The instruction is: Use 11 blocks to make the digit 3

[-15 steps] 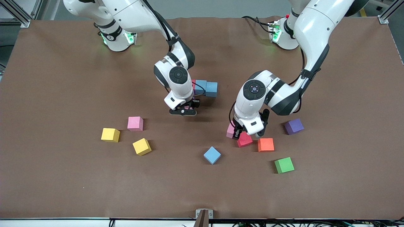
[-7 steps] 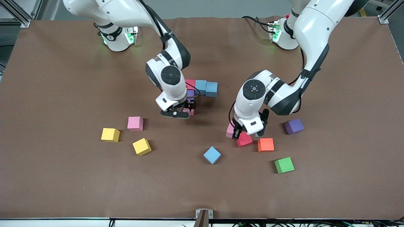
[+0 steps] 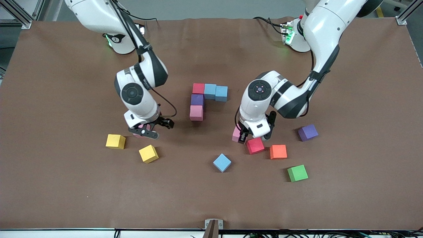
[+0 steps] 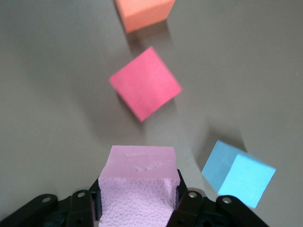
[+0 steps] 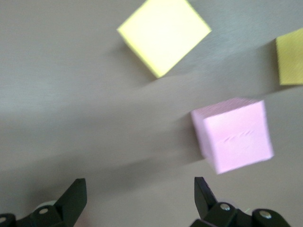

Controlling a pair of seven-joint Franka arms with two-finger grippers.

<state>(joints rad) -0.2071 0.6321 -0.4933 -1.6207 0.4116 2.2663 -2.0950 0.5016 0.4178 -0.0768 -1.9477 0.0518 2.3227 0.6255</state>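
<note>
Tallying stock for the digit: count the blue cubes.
3: two adjoining blue cubes in the started figure; one loose blue cube nearer the front camera than it. None appears hidden.

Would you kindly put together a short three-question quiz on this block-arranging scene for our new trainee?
1. True or false: the left gripper is shut on a pink block.
2. How many cubes already touch in the started figure?
3. Which loose cube lies nearest the front camera: A) green cube, B) orange block, C) loose purple block?

Key:
1. True.
2. Five: red, two blue, purple, pink.
3. A.

The right gripper is open above the table, near another pink block.
</note>
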